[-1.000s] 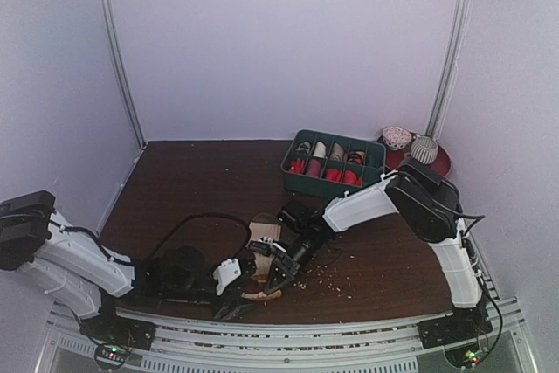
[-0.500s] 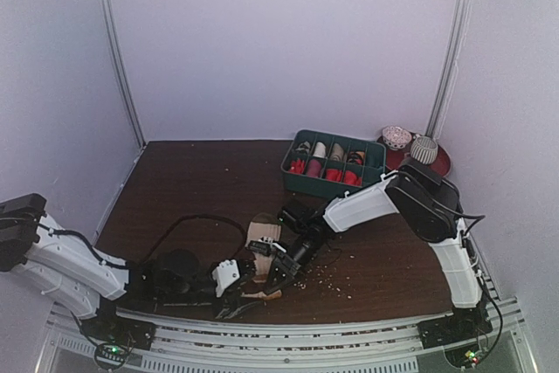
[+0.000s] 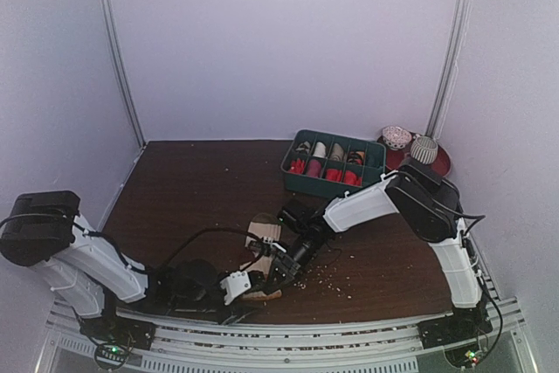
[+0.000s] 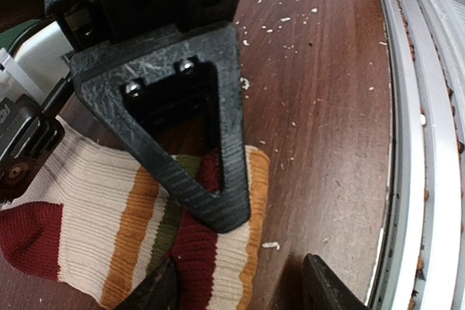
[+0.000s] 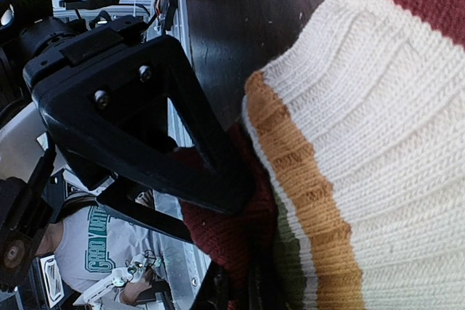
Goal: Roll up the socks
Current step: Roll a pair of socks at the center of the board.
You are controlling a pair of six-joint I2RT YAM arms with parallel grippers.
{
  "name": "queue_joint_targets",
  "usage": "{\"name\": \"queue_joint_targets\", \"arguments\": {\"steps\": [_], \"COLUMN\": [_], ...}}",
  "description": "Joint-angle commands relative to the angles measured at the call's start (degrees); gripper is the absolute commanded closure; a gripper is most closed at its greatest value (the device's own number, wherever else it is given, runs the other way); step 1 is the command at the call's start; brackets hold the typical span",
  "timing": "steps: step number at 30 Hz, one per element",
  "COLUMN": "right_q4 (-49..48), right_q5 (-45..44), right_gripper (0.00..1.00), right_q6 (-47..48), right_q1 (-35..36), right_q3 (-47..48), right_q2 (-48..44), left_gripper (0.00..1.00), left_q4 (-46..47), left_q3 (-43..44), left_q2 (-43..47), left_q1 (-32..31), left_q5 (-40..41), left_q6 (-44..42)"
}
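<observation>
The striped sock (image 3: 262,242) lies flat near the table's front edge, beige with brown, maroon and cream bands. In the left wrist view (image 4: 109,215) its end reaches between my fingers. My right gripper (image 3: 278,270) is shut on the sock's maroon end (image 5: 232,237), pinching the fabric between its fingertips (image 5: 240,292). My left gripper (image 3: 249,284) is open (image 4: 240,292), its fingers either side of the sock's end, just below the right gripper's black finger (image 4: 211,179). The dark teal sock is out of view.
A green divided box (image 3: 334,163) holding rolled bundles stands at the back right. A red plate (image 3: 437,163) with two balls sits beside it. Crumbs lie on the table right of the sock (image 3: 336,279). The metal rail (image 4: 407,179) runs along the front edge.
My left arm has swung right along the front edge, bringing its gripper up to the sock's end. The right gripper has held still on the sock.
</observation>
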State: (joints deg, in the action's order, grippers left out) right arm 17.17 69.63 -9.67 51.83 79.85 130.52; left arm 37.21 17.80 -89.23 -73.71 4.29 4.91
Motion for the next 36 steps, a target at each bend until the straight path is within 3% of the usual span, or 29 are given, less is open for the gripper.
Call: {"name": "queue_joint_targets", "arguments": {"steps": [1,3,9,16,21,23,26,32,36], "right_q4": [4.3,3.9,3.4,-1.3,-18.8,-26.5,-31.4,-33.8,-34.8], "right_q5": [-14.2,-14.2,-14.3,-15.6,-19.5,-23.3,-31.2,-44.0,-49.6], "right_gripper": [1.00,1.00,1.00,1.00,0.95,0.84,0.79,0.73,0.70], "right_q6": [0.4,0.1,0.0,2.2,2.2,3.6,11.8,33.7,39.1], "right_q1": [-0.8,-0.7,-0.7,-0.4,-0.3,0.1,2.3,10.3,12.5], "right_q3": [-4.4,-4.8,-5.0,-6.1,-13.4,-18.2,-23.1,-30.0,-31.5], "right_q2": [5.3,5.0,4.8,0.5,-12.1,-17.9,-25.3,-29.6,-29.5], "left_gripper": [0.47,0.57,1.00,1.00,1.00,1.00,1.00,1.00,1.00], "left_q4": [0.4,0.6,-0.7,-4.1,-7.4,-8.5,-13.2,-19.2,-20.9], "left_q3": [1.9,1.3,0.6,1.3,1.5,1.1,2.1,3.6,3.9], "left_q2": [-2.5,-2.8,-2.2,-3.9,-6.9,-7.2,-8.0,-9.8,-10.1], "left_q1": [-0.3,-0.3,-0.3,2.9,9.0,10.6,12.1,12.8,12.9], "left_q5": [3.7,4.6,7.1,-0.3,-10.5,-13.2,-16.4,-20.7,-21.9], "left_q6": [3.6,5.2,9.2,17.4,27.0,29.6,32.3,35.0,35.5]}}
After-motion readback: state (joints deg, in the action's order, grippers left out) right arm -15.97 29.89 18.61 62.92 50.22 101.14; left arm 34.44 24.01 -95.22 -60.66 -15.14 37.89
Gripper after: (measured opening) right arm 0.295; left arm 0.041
